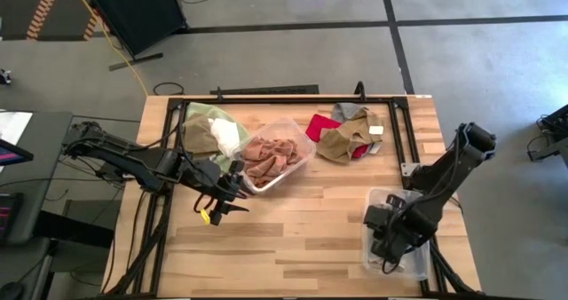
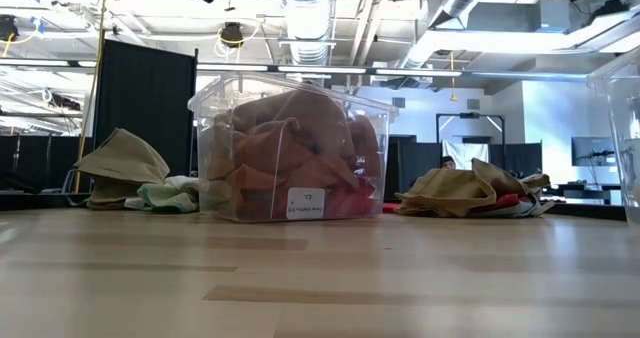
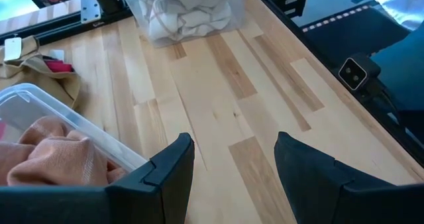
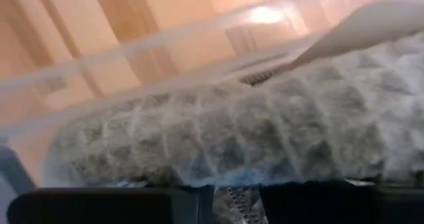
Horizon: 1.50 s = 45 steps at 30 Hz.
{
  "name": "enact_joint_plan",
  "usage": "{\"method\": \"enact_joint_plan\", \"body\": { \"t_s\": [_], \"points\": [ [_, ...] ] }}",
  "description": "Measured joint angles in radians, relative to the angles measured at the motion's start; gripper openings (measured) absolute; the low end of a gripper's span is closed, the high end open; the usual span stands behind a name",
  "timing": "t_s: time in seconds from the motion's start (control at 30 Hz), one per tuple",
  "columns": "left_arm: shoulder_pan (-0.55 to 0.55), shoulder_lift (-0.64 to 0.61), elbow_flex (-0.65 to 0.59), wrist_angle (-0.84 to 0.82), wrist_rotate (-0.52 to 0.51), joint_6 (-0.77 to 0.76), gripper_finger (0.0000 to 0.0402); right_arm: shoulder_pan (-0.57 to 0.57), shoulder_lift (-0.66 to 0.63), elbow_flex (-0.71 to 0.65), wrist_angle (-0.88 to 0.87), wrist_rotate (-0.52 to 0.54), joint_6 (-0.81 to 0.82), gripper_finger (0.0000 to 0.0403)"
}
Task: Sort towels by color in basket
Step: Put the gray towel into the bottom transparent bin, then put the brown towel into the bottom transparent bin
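Sorting partly done: two bins filled, two piles of towels left.

High view: orange towels (image 1: 271,156) fill the middle bin (image 1: 304,146); loose piles (image 1: 348,137) remain on the surface (image 1: 293,233). Left wrist view: left end effector (image 3: 232,177) spread, empty. Right wrist view: right end effector (image 4: 228,201) inside a bin, touching a waffle towel (image 4: 265,138); whether it grips, I cannot tell.

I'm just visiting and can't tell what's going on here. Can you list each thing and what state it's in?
Middle bin: upright, filled with rust-orange towels.
Right bin: holds a white checked towel.
Left pile: tan, green and white towels, unsorted.
Far pile: tan, red and grey towels, unsorted.
Left hand: open, empty, beside the middle bin.
Right hand: down in the right bin at the towel; grip unclear.
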Motion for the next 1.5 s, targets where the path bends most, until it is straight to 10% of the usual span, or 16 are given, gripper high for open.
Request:
{"method": "enact_joint_plan", "body": {
  "t_s": [0.53,1.07,1.5],
  "points": [
    [0.0,0.0,0.0,-0.047,0.0,-0.02,0.0199,0.013,-0.128,0.145,-0.136,-0.079,0.077,0.0119],
    [0.0,0.0,0.0,-0.179,-0.001,-0.063,0.0199,-0.066,-0.16,0.296,-0.249,0.222,-0.136,0.0121],
    [-0.004,-0.002,-0.062,-0.213,-0.006,-0.108,0.0199,-0.351,-0.136,0.296,-0.256,0.361,-0.471,0.0258]
  ]
}}
